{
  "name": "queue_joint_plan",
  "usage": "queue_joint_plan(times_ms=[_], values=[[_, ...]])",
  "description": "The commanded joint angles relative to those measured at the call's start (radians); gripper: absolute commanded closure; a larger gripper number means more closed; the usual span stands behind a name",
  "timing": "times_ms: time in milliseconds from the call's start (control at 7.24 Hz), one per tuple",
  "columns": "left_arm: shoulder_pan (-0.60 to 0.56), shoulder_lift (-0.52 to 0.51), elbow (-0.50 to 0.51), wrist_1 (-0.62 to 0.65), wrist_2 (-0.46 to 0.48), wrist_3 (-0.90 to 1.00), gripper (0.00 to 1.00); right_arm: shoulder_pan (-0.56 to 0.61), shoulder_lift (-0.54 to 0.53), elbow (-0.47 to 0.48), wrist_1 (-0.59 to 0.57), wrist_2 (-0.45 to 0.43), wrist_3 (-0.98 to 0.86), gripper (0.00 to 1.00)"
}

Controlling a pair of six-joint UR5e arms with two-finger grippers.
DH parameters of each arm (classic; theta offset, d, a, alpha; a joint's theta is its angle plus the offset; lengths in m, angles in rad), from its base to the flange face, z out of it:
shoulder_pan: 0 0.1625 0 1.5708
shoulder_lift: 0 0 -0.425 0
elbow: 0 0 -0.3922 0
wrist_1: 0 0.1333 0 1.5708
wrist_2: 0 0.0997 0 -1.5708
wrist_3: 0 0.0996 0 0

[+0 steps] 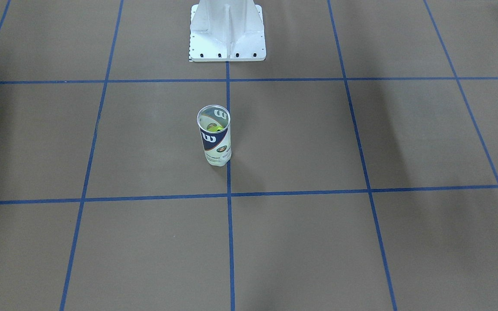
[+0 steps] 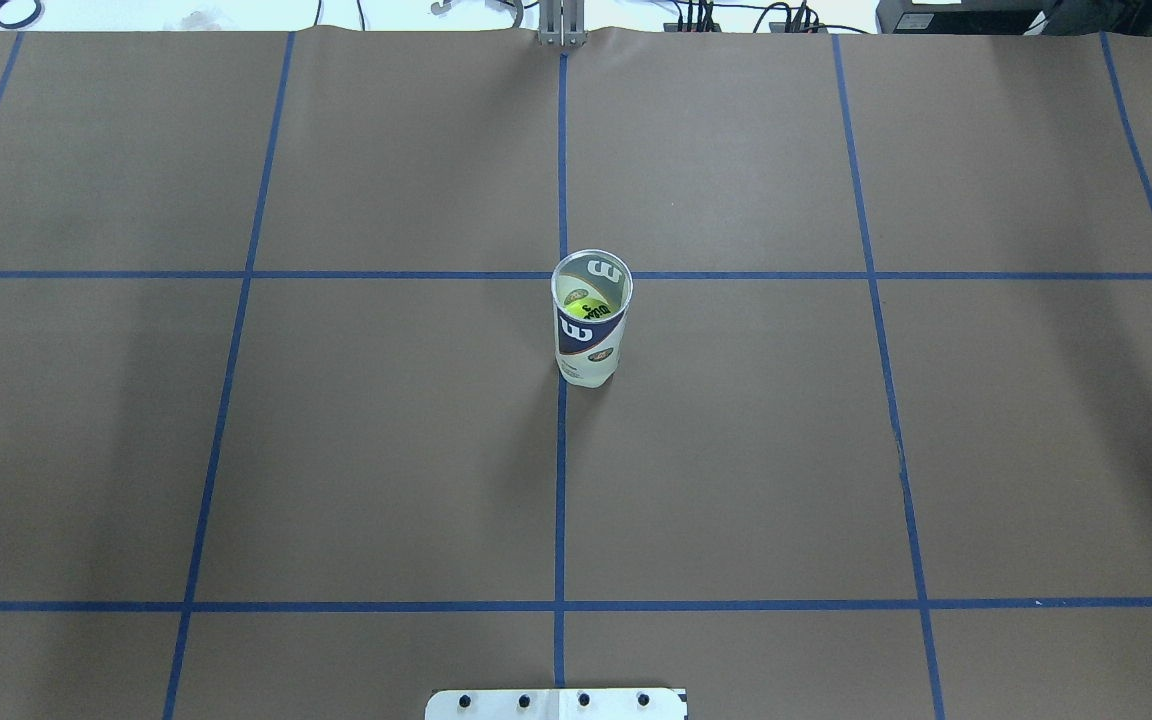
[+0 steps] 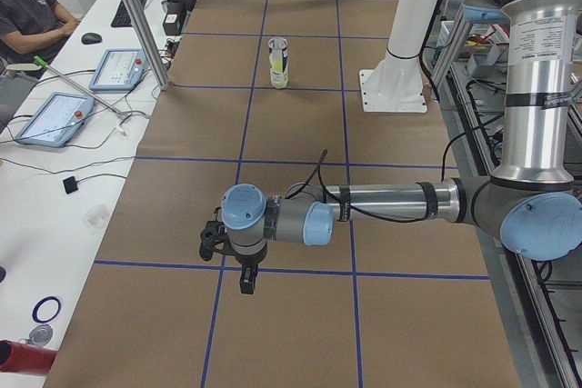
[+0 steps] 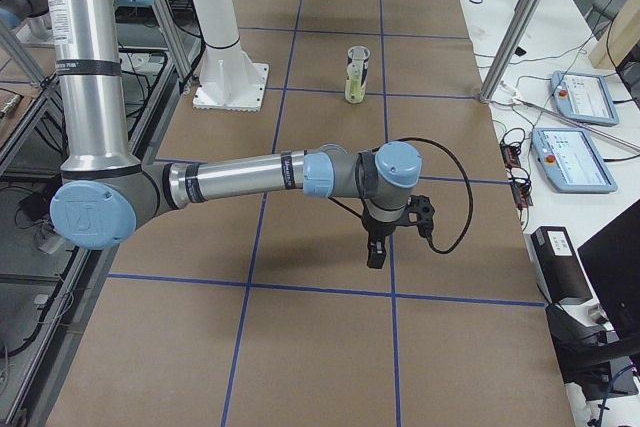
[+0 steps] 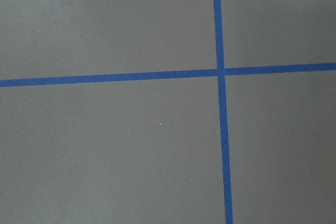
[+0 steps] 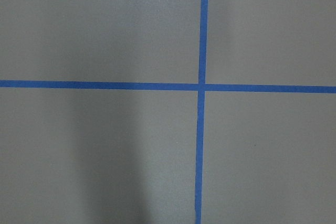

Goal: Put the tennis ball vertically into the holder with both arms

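Right, the holder (image 2: pixel 591 330) is standing upright in the middle of the bench (image 2: pixel 386 450), its foot right against the centre line of blue tape (image 2: pixel 560 480). The top is open, and looking down through the metal rim there's a yellow-green tennis ball (image 2: pixel 593 303) sitting inside the clear tube. The navy and white label faces both ways along the bench. The white pedestal (image 1: pixel 227 39) is close behind it, with bare brown paper between the two.

Both arms are well apart from the can. The left arm (image 3: pixel 382 202) lies stretched out level over its end of the bench, wrist turned down, and the left fingers (image 3: pixel 246 281) hang well above a tape crossing, touching nothing. At the other end the right arm (image 4: pixel 250 175) mirrors it, its forearm level, with the right fingers (image 4: pixel 375 250) pointing straight down over the paper. From where they show I cannot tell whether either pair is wide or narrow. The two wrist cameras give only paper and crossed blue lines.

Over on the side table an operator (image 3: pixel 27 6) sits by a keyboard.
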State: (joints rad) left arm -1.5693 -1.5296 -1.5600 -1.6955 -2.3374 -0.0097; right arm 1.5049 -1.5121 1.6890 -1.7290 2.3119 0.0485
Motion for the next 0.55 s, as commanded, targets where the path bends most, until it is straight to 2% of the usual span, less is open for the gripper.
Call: queue_joint_plan(times_ms=[0, 415], values=[[0.0, -0.027, -0.003, 0.06, -0.002, -0.006, 0.0, 0.0, 0.0, -0.009, -0.001, -0.005, 0.001, 0.0], [0.0, -0.035, -0.005, 0.065, -0.002, -0.024, 0.0, -0.002, -0.003, -0.025, -0.003, -0.002, 0.001, 0.01]])
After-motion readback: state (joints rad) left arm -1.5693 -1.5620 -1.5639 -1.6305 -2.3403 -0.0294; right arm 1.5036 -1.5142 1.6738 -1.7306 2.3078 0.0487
